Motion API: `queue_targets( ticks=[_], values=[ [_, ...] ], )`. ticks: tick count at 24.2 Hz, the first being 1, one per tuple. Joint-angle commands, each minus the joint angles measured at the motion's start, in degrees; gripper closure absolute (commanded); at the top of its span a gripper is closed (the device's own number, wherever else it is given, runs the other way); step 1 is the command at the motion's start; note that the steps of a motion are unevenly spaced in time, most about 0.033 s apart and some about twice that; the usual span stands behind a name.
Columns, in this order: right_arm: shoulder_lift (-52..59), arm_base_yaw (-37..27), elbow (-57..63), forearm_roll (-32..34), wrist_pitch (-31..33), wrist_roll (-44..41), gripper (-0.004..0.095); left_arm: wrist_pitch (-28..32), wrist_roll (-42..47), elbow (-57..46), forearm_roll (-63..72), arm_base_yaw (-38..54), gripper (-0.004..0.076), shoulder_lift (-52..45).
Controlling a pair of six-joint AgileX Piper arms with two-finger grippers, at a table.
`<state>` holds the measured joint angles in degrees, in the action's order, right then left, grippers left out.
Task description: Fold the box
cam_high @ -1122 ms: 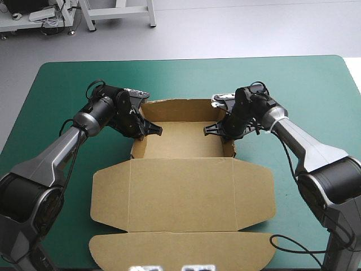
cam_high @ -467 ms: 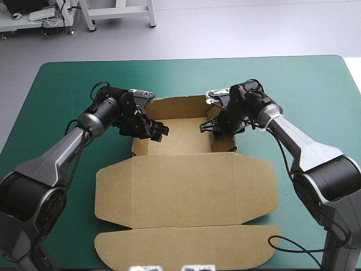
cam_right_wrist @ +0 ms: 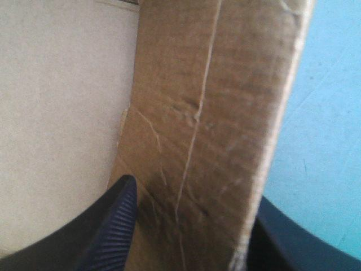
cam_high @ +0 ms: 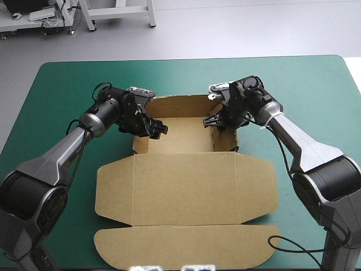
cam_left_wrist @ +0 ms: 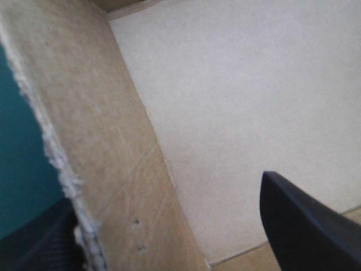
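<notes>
Left gripper (cam_high: 155,129) is standing open astride the left wall of the box (cam_high: 180,141), one black finger (cam_left_wrist: 304,231) inside over the tray floor, the other outside above the teal-green cover (cam_high: 67,90). Right gripper (cam_high: 214,121) is standing open with the right wall between its fingers (cam_right_wrist: 113,226). Behind both grippers, toward the robot, the brown lid (cam_high: 186,186) is lying flat.

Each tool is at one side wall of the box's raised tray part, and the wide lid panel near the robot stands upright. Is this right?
Not fully. The lid panel does not stand upright: it lies flat on the teal-green table, as the high view shows. The left tool and the right tool are indeed each at a side wall of the box.
</notes>
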<state>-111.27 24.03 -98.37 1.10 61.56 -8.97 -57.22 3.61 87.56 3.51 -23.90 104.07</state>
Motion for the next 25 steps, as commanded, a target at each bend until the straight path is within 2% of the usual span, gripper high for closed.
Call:
queue_targets(
  ticks=[1,5,9,12,15,19,22,25],
  values=[
    [3.16,0.07,-2.77,0.74,-1.46,-0.1,0.0435,2.13,0.49,1.47,-0.4,-0.12,0.0176,-2.75],
    [3.16,0.07,-6.45,1.08,-0.63,-0.1,0.0435,2.42,0.49,1.52,-0.25,0.67,0.0176,-2.97],
    [3.16,0.07,-12.09,3.97,3.72,-0.1,0.0435,2.54,0.49,3.25,-2.62,0.67,0.0176,-4.22],
    [3.16,0.07,-19.22,5.89,10.03,1.06,0.0435,-0.14,0.49,9.83,-4.87,0.67,0.0176,-5.63],
    [4.87,0.07,-22.9,4.68,10.03,1.2,0.0435,-3.11,0.39,16.16,-5.67,0.67,0.0176,-7.34],
    [8.64,0.07,-23.93,6.49,10.03,1.2,0.0435,-6.52,0.25,23.46,-6.07,0.67,0.0189,-10.7],
    [11.0,0.07,-23.93,7.53,10.03,-1.21,0.0435,-8.9,0.25,27.42,-6.57,0.67,0.0281,-13.18],
    [12.99,0.07,-23.93,9.01,10.03,-3.76,0.0435,-12.4,-0.06,31.07,-7.78,0.67,0.0467,-15.87]
  ],
)
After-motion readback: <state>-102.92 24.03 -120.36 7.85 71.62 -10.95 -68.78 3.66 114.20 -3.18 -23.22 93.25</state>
